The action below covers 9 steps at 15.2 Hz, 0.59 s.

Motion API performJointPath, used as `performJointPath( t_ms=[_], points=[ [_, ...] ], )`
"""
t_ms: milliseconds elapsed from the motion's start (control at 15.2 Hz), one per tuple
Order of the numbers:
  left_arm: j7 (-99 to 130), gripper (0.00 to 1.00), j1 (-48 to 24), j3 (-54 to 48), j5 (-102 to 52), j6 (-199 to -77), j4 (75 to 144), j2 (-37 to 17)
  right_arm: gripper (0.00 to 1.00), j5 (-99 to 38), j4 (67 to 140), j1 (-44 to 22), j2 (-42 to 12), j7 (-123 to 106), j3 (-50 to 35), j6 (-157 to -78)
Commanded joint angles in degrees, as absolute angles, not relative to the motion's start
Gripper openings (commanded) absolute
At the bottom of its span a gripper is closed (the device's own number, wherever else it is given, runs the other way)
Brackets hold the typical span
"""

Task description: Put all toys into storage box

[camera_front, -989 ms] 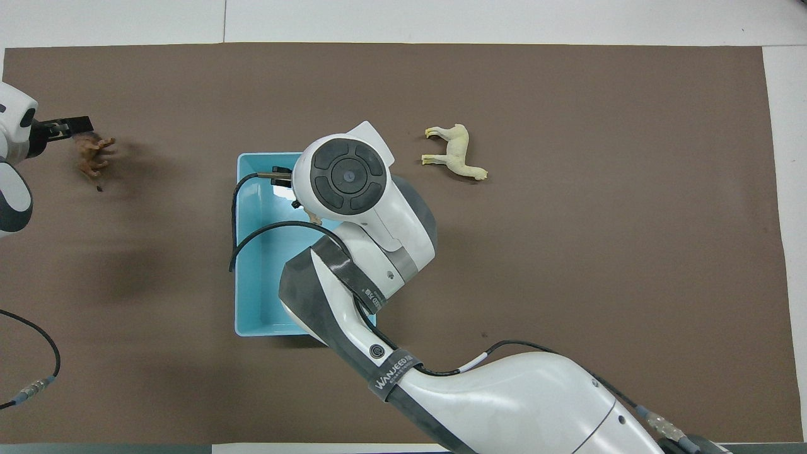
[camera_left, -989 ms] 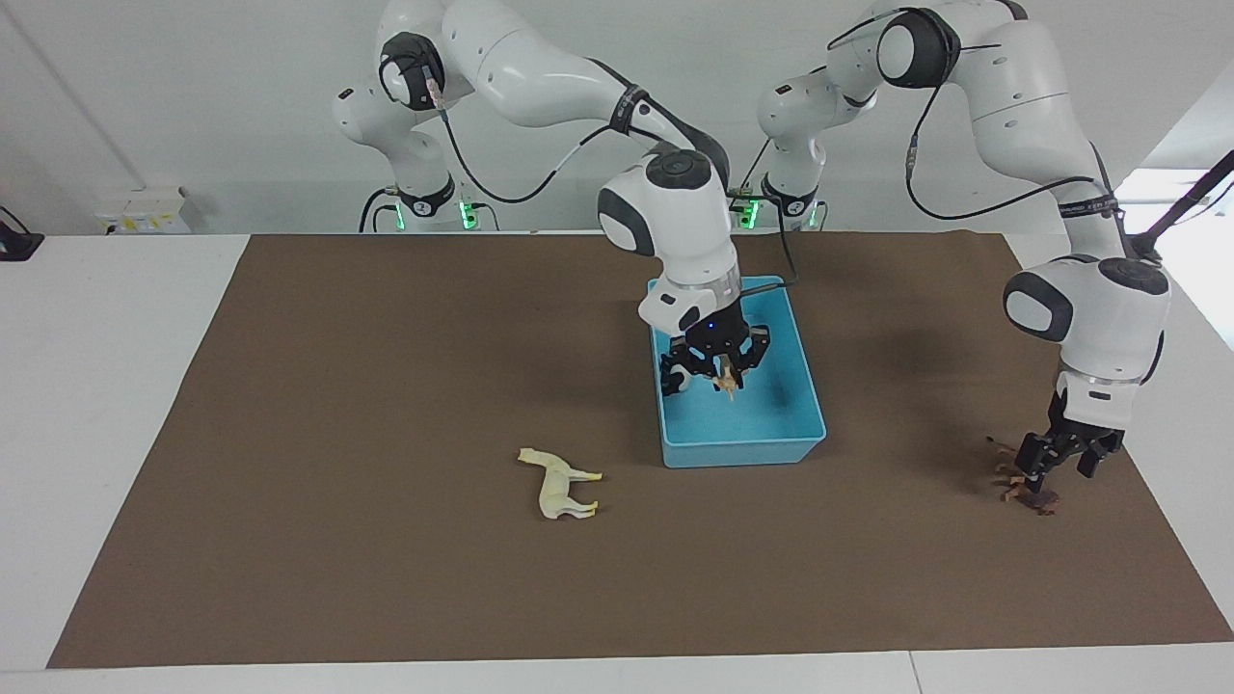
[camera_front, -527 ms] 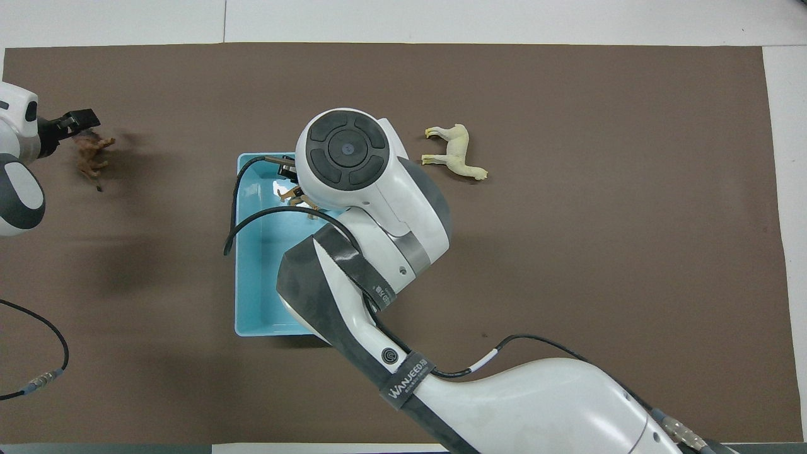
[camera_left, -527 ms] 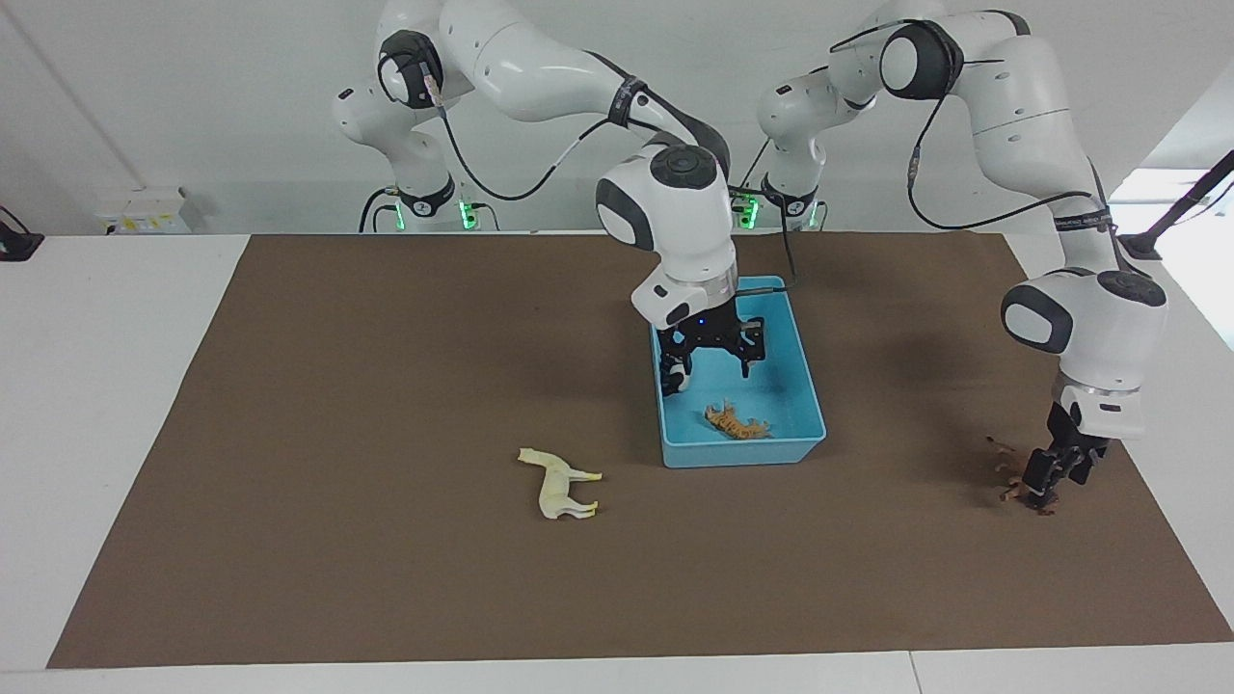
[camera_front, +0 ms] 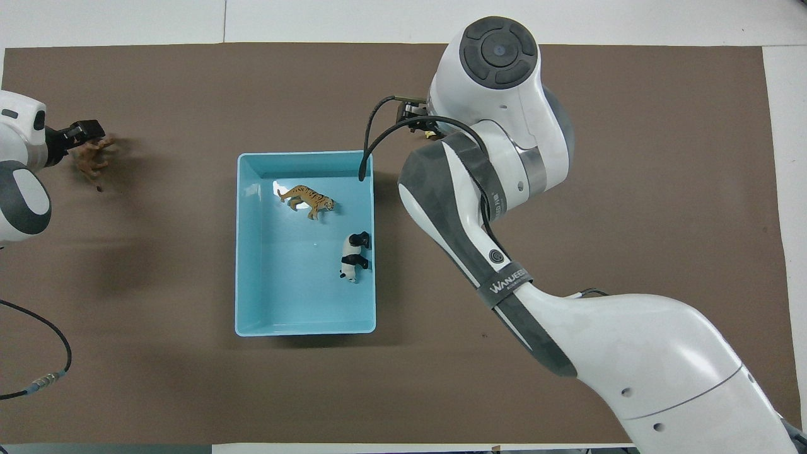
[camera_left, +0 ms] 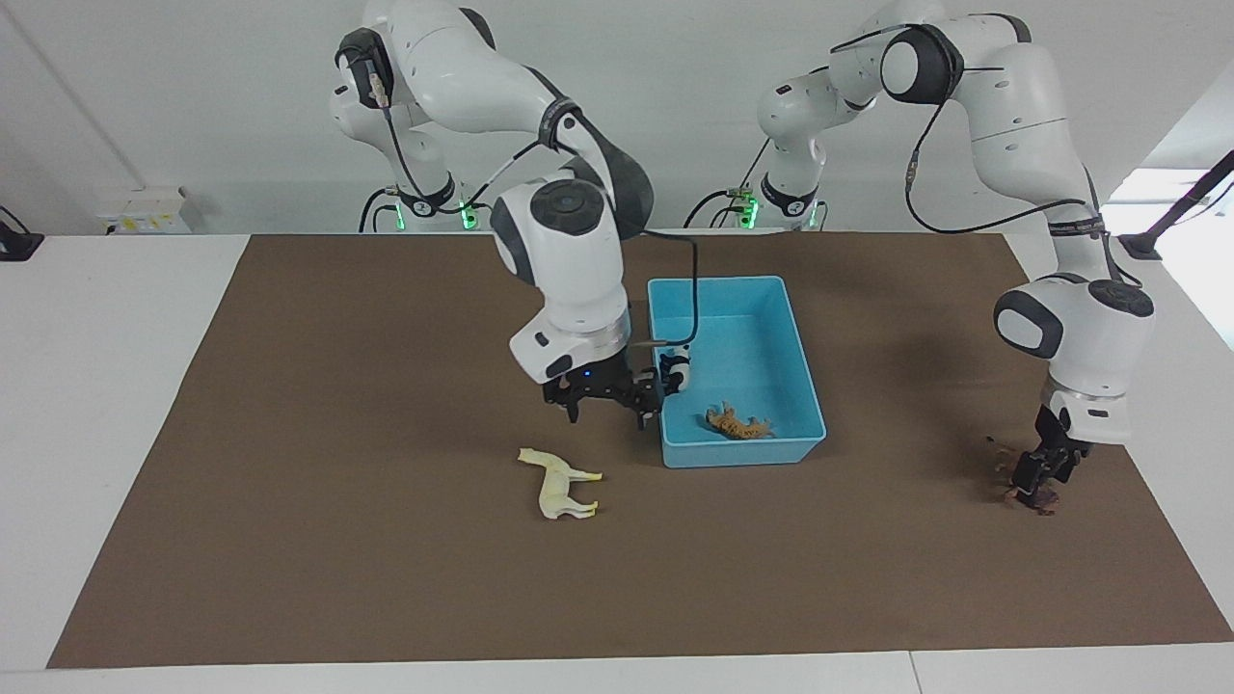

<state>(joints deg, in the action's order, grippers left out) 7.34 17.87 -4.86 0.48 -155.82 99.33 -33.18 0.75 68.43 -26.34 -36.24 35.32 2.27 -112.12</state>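
The light blue storage box (camera_left: 742, 451) (camera_front: 243, 252) holds the orange tiger (camera_left: 737, 422) (camera_front: 307, 198) and the panda (camera_left: 678, 371) (camera_front: 354, 255), which lies by the wall toward the right arm's end. The cream horse (camera_left: 562, 485) lies on its side on the mat, farther from the robots than the box. My right gripper (camera_left: 605, 413) hangs open and empty over the mat between box and horse. In the overhead view the right arm hides the horse. My left gripper (camera_left: 1046, 467) (camera_front: 79, 133) is down at the brown lion (camera_left: 1027, 490) (camera_front: 93, 157).
A brown mat (camera_left: 337, 578) covers most of the white table. The lion lies close to the mat's edge at the left arm's end. A cable (camera_front: 372, 132) loops from the right wrist over the box's corner.
The right gripper opened and dropped the tiger into the box, then swung off the box toward the horse. The left gripper turned and sank lower onto the lion.
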Motion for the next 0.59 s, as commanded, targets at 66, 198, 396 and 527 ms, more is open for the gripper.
performJointPath(
  t_ms=[66,198,396,527],
  points=[
    [8.3,0.62,16.4,-3.2,0.5,-156.6,100.3,-32.7,1.00,4.9,74.8,-24.4,-36.4,32.4,1.7,-117.5],
    [8.3,0.43,15.9,-3.0,0.5,-156.6,100.5,-32.7,1.00,5.0,76.1,-24.3,-36.9,31.5,1.7,-119.6],
    [8.3,0.00,16.0,-2.7,0.5,-155.8,99.7,-32.7,1.00,5.4,76.2,-23.6,-39.5,31.0,1.7,-124.3],
    [8.3,0.00,15.8,-2.5,0.4,-151.6,96.4,-32.8,1.00,5.6,75.8,-23.6,-41.2,30.9,1.7,-124.8]
  ],
)
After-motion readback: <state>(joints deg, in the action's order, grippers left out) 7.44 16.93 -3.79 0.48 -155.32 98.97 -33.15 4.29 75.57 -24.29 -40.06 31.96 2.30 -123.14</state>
